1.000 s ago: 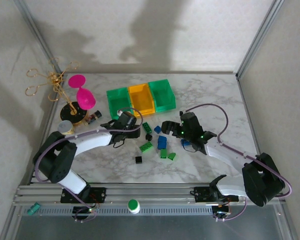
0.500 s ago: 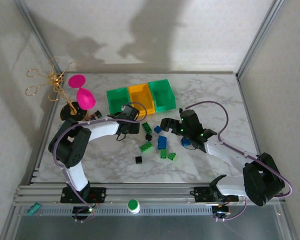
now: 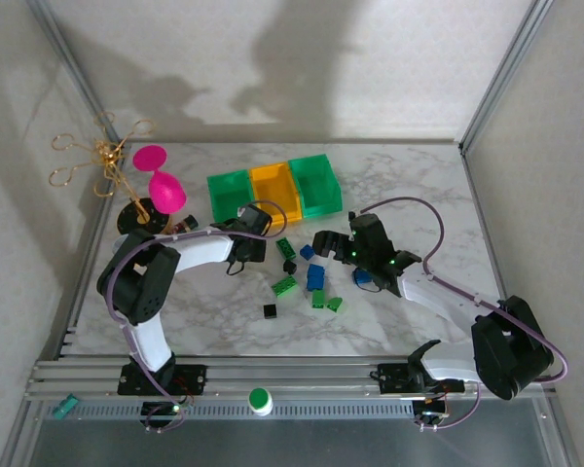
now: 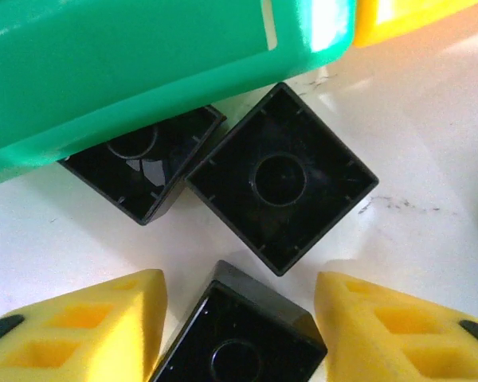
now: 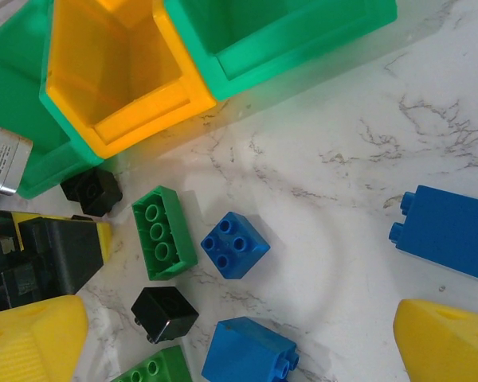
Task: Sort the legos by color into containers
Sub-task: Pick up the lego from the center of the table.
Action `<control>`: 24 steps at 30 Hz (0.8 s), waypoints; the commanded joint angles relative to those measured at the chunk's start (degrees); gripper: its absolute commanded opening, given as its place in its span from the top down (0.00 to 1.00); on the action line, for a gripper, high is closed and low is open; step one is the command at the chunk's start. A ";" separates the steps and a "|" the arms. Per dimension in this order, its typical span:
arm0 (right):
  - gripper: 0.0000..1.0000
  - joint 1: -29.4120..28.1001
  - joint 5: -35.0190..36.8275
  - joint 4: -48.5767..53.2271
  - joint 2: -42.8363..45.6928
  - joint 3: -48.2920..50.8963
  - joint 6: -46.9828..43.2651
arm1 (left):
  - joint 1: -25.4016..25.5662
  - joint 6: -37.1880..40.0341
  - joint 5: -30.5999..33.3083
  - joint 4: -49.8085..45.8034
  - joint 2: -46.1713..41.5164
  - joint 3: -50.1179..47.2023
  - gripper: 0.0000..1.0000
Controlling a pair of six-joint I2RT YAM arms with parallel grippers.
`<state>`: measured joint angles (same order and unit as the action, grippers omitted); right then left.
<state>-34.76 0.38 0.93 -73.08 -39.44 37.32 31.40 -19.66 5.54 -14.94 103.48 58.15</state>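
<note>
My left gripper (image 4: pixel 239 318) is open, low on the table at the front of the left green bin (image 4: pixel 127 72); its yellow fingers (image 4: pixel 80 326) stand either side of an upturned black brick (image 4: pixel 247 338). Two more upturned black bricks (image 4: pixel 283 179) lie just ahead, one (image 4: pixel 143 179) tucked under the bin's edge. My right gripper (image 5: pixel 240 318) hangs open over a scatter of bricks: a blue one (image 5: pixel 235 244), a green one (image 5: pixel 163 232), a black one (image 5: pixel 165 313). In the top view the left gripper (image 3: pixel 245 233) and right gripper (image 3: pixel 323 243) flank the pile below the orange bin (image 3: pixel 275 193).
A second green bin (image 3: pixel 316 185) closes the row on the right. The pink goblet (image 3: pixel 161 185) and a gold wire stand (image 3: pixel 97 161) sit at the far left. More blue (image 3: pixel 362 276) and green (image 3: pixel 335 304) bricks lie mid-table, with a lone black brick (image 3: pixel 270 310) nearer the front.
The left arm's elbow has swung in and its gripper has edged toward the green bin. The right arm has barely moved.
</note>
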 commanded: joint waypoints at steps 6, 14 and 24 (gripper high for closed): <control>0.01 -0.37 2.50 0.49 -1.42 -2.62 -0.69 | 0.43 -0.72 -0.91 -2.05 -2.66 -2.07 0.63; 0.01 0.95 7.22 3.98 -4.11 -7.93 -2.74 | 0.60 -3.20 -2.12 -3.94 -8.90 -2.18 0.62; 0.01 5.94 8.18 3.84 -12.49 -16.16 -5.45 | -3.89 -3.59 3.53 -6.67 -7.53 9.56 0.63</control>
<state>-30.13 7.11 4.16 -83.64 -52.58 33.76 29.52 -22.35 5.80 -20.01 94.48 64.14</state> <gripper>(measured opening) 0.988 0.400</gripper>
